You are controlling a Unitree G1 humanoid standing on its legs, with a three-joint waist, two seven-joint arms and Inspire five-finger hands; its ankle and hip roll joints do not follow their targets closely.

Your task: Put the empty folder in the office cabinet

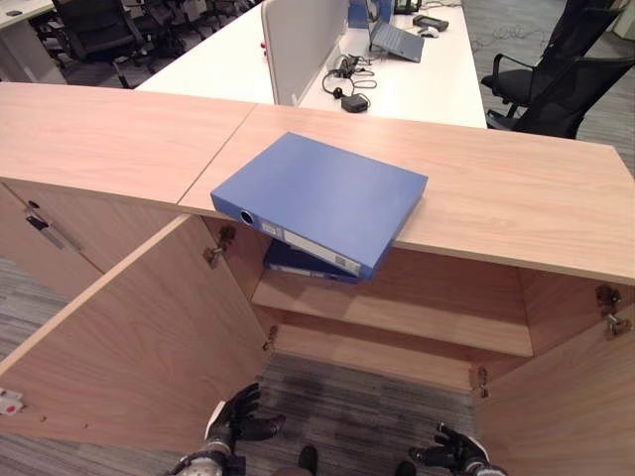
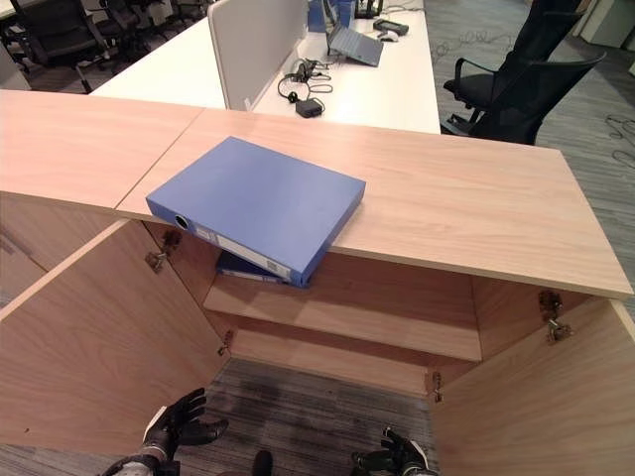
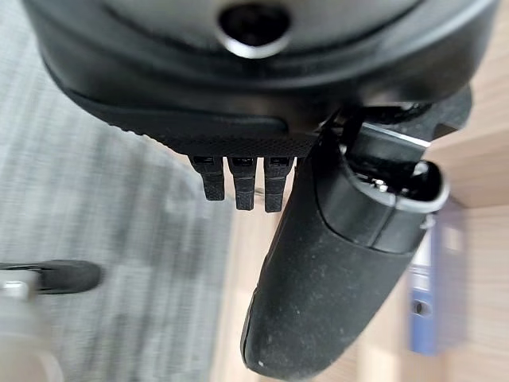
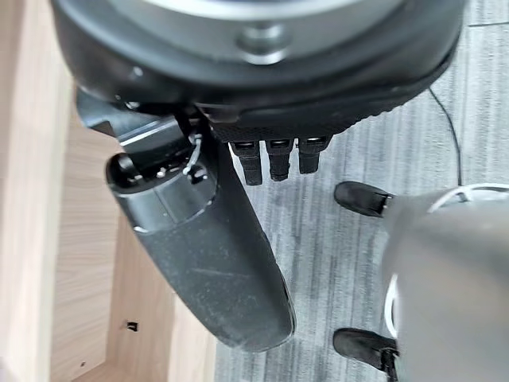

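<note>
The blue folder [image 1: 322, 198] lies flat on the wooden top of the office cabinet [image 1: 516, 193], well above and ahead of both hands and touched by neither. Its spine end, with the round finger hole, juts out past the cabinet's front edge, over the open interior. The left hand [image 1: 236, 416] hangs low near the carpeted floor [image 1: 347, 407], fingers spread and loosely straight, holding nothing; in its own wrist view the thumb stands out straight beside short fingertips [image 3: 242, 179] with carpet and wood past them. The right hand [image 1: 451, 451] sits just as low, off to the other side, its fingers relaxed and likewise empty, with grey carpet beyond its fingertips [image 4: 278, 159]. Straight ahead of the fingers and between the two hands, the cabinet stands open: the left door [image 1: 139, 337] swings out beside the left hand, and the right door [image 1: 566, 397] swings out beside the right hand. Inside, a second blue folder [image 1: 298, 263] lies on the inner shelf [image 1: 417, 312], directly under the overhanging one, at the shelf's left end; the rest of that shelf is bare wood. Beyond the cabinet is a white desk [image 1: 437, 74] with a laptop [image 1: 397, 40] and dark office chairs [image 1: 556, 84].
</note>
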